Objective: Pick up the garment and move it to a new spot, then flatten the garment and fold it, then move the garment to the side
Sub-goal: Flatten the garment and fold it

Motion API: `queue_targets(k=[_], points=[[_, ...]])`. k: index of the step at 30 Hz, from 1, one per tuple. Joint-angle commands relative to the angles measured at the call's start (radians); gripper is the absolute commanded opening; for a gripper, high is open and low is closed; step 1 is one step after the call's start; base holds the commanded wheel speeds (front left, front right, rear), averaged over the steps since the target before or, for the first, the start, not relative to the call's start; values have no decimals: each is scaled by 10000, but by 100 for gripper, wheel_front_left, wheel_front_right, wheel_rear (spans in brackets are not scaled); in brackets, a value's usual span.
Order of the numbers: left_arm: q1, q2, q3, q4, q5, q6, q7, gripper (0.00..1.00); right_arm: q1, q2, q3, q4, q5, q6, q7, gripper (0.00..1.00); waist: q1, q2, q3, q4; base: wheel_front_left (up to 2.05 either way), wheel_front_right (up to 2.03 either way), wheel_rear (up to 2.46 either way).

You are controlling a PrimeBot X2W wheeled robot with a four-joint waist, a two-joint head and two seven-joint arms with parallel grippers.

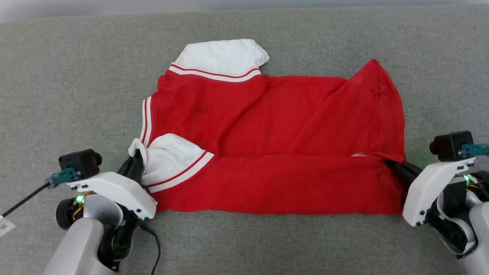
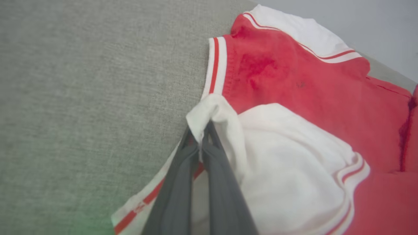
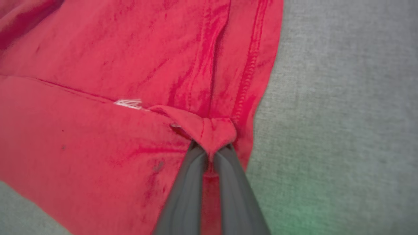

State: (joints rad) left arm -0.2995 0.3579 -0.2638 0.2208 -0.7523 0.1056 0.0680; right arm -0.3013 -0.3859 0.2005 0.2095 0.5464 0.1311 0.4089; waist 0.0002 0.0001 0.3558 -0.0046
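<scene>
Up close, left claw (image 2: 201,131) pinching garment (image 2: 294,75) sleeve

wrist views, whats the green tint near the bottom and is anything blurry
Left wrist view: green glow on the grey surface lower left, left claw blurred near the lens. Right wrist view: same glow lower right. Head view: sharp, two green lamps lit.

Bright red garment (image 1: 267,126), white sleeves with red stripes, grey woven surface (image 1: 76,76)
</scene>
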Motion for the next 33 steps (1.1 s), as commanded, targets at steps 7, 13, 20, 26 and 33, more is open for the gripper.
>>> queue_targets(k=[7,13,20,26,33], points=[[-11,-142,146,864,-448,-397,-199,100,-55,-331,682,995,300,-13,-1486,100,-2,-1,-320,23,0,0,0],[217,93,240,769,-579,-523,-120,100,523,-391,392,638,256,-7,-2739,100,-2,-1,-941,73,0,0,0],[513,1058,292,-2,-667,-552,869,100,1594,104,-806,-341,-795,-7,-4351,100,-2,-1,-1820,-62,0,0,0],[707,2315,28,-1058,-918,-675,3003,100,2478,959,-1711,-1728,-1834,-7,-4682,100,-2,-1,-2275,-322,0,0,0],[979,3375,-300,-1758,-1602,-371,5687,100,3018,1582,-1969,-3182,-2442,-7,-4224,100,-2,-1,-2044,-824,0,0,0]])
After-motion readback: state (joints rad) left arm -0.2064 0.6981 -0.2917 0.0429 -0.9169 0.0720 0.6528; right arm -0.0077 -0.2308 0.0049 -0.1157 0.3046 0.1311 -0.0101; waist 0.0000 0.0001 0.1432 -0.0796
